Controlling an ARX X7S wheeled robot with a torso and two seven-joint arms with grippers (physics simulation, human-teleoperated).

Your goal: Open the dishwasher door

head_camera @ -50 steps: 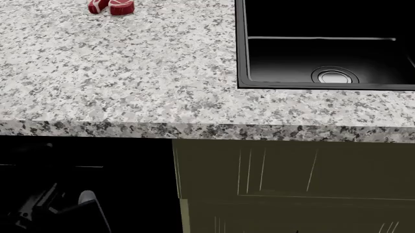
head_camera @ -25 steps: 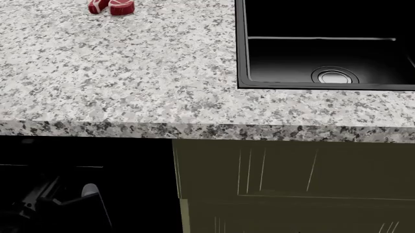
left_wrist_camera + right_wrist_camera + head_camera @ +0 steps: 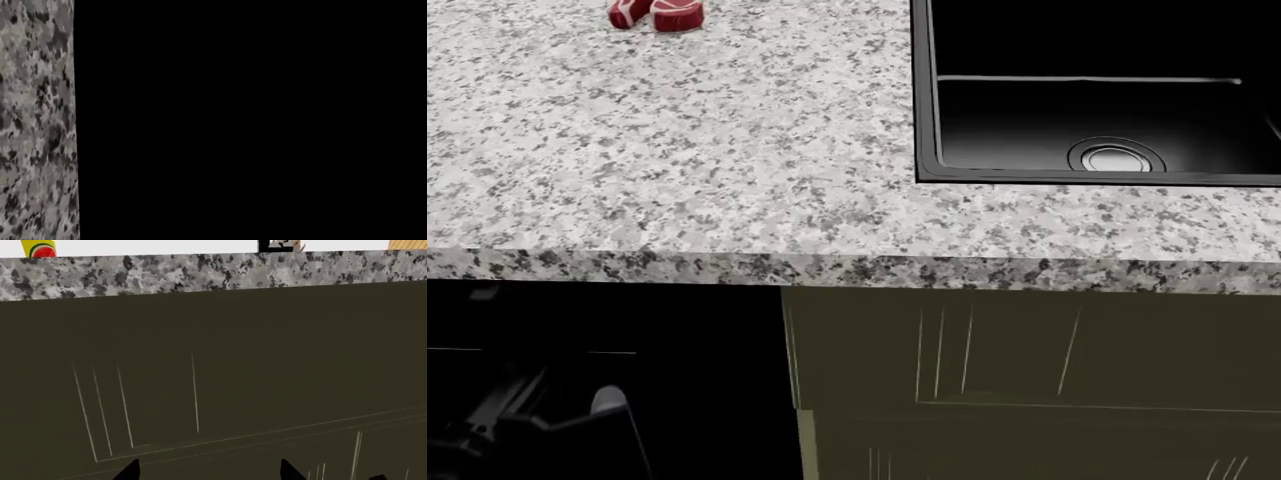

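While the dishwasher door (image 3: pixel 614 330) sits black beneath the granite countertop (image 3: pixel 667 150), the left gripper (image 3: pixel 541 425) reaches up against it, its fingers probably obscured, so I cannot tell their spread; the right gripper (image 3: pixel 208 471) faces the olive cabinet (image 3: pixel 233 370), fingertips apart.

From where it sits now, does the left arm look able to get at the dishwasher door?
Probably yes. In the head view the left gripper hangs below the counter edge, right in front of the black dishwasher door, with nothing visible between them. Whether it touches the door cannot be told; the left wrist view is almost all black.
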